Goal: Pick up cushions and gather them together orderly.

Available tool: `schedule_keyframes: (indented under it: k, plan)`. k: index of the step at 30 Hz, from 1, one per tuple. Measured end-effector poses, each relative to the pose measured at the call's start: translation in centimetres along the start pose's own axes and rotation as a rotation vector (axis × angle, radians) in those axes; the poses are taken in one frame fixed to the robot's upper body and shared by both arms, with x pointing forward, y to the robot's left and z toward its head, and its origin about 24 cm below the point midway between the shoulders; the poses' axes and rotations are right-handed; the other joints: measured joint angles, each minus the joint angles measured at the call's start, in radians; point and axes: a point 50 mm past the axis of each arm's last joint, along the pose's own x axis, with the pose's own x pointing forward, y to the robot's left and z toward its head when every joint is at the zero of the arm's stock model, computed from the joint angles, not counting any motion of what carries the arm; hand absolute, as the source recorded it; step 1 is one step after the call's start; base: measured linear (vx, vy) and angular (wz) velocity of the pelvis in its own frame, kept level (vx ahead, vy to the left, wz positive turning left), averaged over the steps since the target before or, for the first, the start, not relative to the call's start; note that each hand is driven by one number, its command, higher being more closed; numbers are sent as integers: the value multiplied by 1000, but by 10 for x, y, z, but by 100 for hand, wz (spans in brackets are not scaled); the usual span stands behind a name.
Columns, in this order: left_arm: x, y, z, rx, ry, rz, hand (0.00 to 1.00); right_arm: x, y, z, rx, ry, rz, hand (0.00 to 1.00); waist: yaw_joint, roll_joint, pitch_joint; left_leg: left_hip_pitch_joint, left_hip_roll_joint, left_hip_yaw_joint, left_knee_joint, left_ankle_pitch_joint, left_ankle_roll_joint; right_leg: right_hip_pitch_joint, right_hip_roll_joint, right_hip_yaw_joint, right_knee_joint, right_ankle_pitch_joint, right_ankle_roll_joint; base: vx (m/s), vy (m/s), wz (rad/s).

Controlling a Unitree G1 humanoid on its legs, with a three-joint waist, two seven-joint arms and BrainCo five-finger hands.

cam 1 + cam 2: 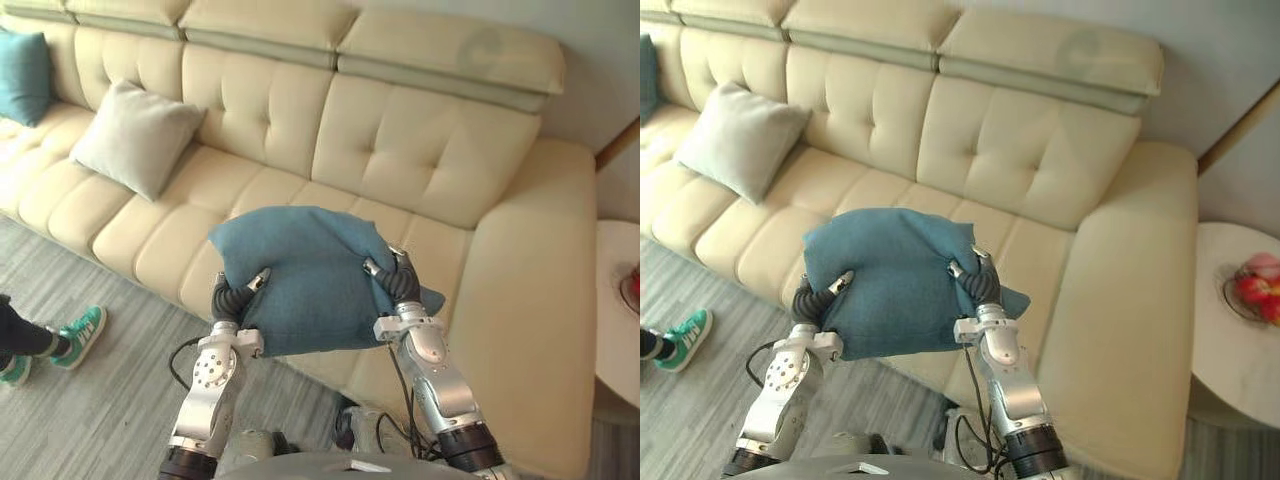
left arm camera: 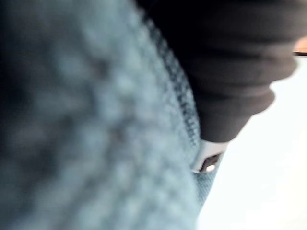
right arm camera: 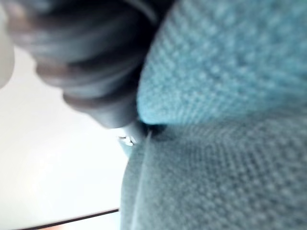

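The left hand [image 1: 232, 296] and right hand [image 1: 396, 280] each clamp a side edge of the soft teal woven-fabric cushion [image 1: 305, 275], held up between them above the cream tufted leather sofa [image 1: 400, 150]. Well beyond the left hand, a pale grey square cushion [image 1: 135, 135] and a second teal cushion [image 1: 22, 75] lie apart. Gathering looks barely begun.
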Motion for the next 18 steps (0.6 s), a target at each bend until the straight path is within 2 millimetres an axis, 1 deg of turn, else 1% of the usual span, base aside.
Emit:
schedule_keyframes:
  k: [1,2,3,4,5,6,7,8,9,10,11,13,14,15,16,17,18]
  plan:
    - [0,-1,2,-9,-7,-9,100,-3,-1,6,6,-25,-4,100,9,3,-2,-23,32,-4,23,-22,9,28,0,24,-20,-6,10,287,71,-45]
    - [0,-2,3,-12,-14,-12,100,-4,-1,9,9,-39,-5,100,11,4,-2,-37,47,-10,18,-37,8,36,0,39,-29,-8,12,264,177,-78]
    - [0,-6,7,-19,-30,-28,100,-4,-3,17,15,-73,-20,100,23,3,-1,-61,70,-37,-73,-67,8,41,-6,96,-37,-10,22,183,205,-76]
    - [0,-8,8,-22,-34,-35,100,-4,-4,19,16,-81,-26,100,25,2,0,-62,70,-50,-120,-68,9,42,-12,116,-36,-12,38,189,306,-99]
    - [-1,-11,9,-26,-40,-45,100,-4,-5,22,17,-94,-38,100,27,2,0,-62,67,-100,-242,-67,9,41,-20,164,-33,-16,73,126,338,-102]
    - [-1,-12,9,-35,-38,-45,100,-5,-6,21,17,-91,-43,100,31,3,0,-37,55,-189,-405,-45,-11,38,-23,222,-20,-21,109,115,368,-114]
    - [-1,-13,8,-37,-37,-45,100,-6,-6,20,16,-87,-45,100,37,9,-1,-9,50,-240,-486,-19,-18,33,-21,246,-11,-26,126,107,431,-134]
    - [-2,-13,7,-42,-33,-43,100,-7,-7,19,14,-83,-46,100,48,32,2,23,49,-320,-564,106,-111,16,3,302,5,-44,157,133,482,-126]
    - [-4,-9,5,-25,-20,-36,100,-12,-4,12,47,-51,-64,100,42,1,2,34,12,-314,-533,72,-112,7,-20,367,5,-32,167,157,514,-138]
    - [-5,-7,7,-21,-28,-34,100,-14,0,10,70,-41,-69,100,40,-34,4,8,-39,-344,-467,49,-100,-17,-60,425,0,-16,185,122,367,-98]
    - [-6,-7,6,-21,-23,-30,100,-15,0,9,71,-39,-70,100,42,-39,2,1,-45,-344,-452,38,-92,-23,-69,444,-9,-4,188,54,213,-82]
    - [-12,-2,2,-21,-5,-14,100,-15,3,8,61,-27,-55,100,46,-40,2,5,-51,-283,-441,-1,-58,-43,-73,486,-46,63,190,-41,291,-90]
    - [-16,1,-2,-18,11,-1,100,-15,6,7,49,-18,-48,100,54,-47,1,17,-53,-243,-443,-21,-45,-55,-73,517,-61,89,197,-79,290,-94]
    - [-17,2,-4,-17,18,3,100,-15,7,7,43,-17,-45,100,57,-49,0,19,-53,-226,-441,-27,-40,-62,-73,532,-64,95,197,-116,166,-109]
    - [-21,6,-6,-12,31,12,100,-15,10,6,35,-15,-35,100,63,-60,-6,19,-55,-179,-436,-47,-34,-88,-74,584,-72,95,197,-106,93,-104]
    - [-22,8,-7,-6,35,17,100,-15,12,6,31,-16,-29,100,68,-68,-8,16,-54,-143,-428,-58,-35,-109,-74,618,-81,91,195,-124,79,-121]
    - [-22,9,-7,0,36,16,100,-15,12,5,27,-13,-28,100,64,-72,-7,13,-55,-113,-425,-70,-33,-127,-74,653,-95,89,195,-91,37,-84]
